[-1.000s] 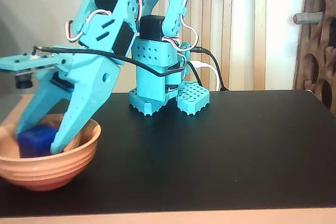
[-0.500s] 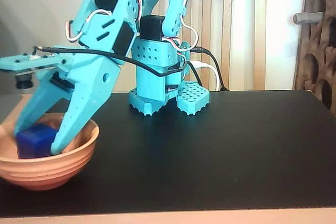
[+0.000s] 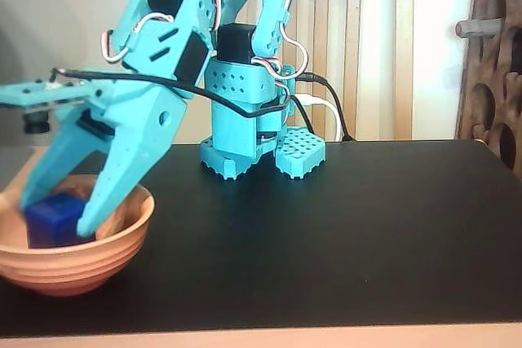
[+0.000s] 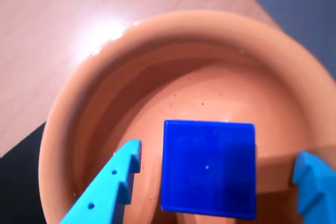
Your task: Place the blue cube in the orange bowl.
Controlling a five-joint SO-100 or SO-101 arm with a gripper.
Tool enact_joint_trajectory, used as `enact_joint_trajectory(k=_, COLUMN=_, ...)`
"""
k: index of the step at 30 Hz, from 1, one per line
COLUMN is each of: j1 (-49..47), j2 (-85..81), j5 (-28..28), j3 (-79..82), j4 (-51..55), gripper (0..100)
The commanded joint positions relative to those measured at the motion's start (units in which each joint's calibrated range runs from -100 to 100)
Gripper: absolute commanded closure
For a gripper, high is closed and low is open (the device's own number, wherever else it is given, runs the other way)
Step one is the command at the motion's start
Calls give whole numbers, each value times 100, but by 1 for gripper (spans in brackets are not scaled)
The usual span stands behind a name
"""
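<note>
One blue cube [image 4: 208, 168] lies inside the orange bowl [image 4: 173, 27], on its floor toward the near side in the wrist view; the gripper [image 4: 218, 169] reaches down into the bowl with its jaws released, a turquoise finger [image 4: 113, 184] standing clear of the cube on either side with bowl surface showing in the gaps; in the fixed view the bowl [image 3: 77, 254] sits at the left end of the black table [image 3: 342, 234], the cube [image 3: 53, 219] showing above its rim between the gripper [image 3: 57, 218] fingers.
</note>
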Motion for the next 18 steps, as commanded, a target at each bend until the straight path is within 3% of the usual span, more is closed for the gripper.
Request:
enact_joint_trajectory(k=1, j1=6, j2=-602, j5=-22, j3=-431, j4=-101, gripper=67)
enact_joint_trajectory(k=18, j1=-1037, j2=-1940, j5=-17, j3=-422, j4=378, gripper=67)
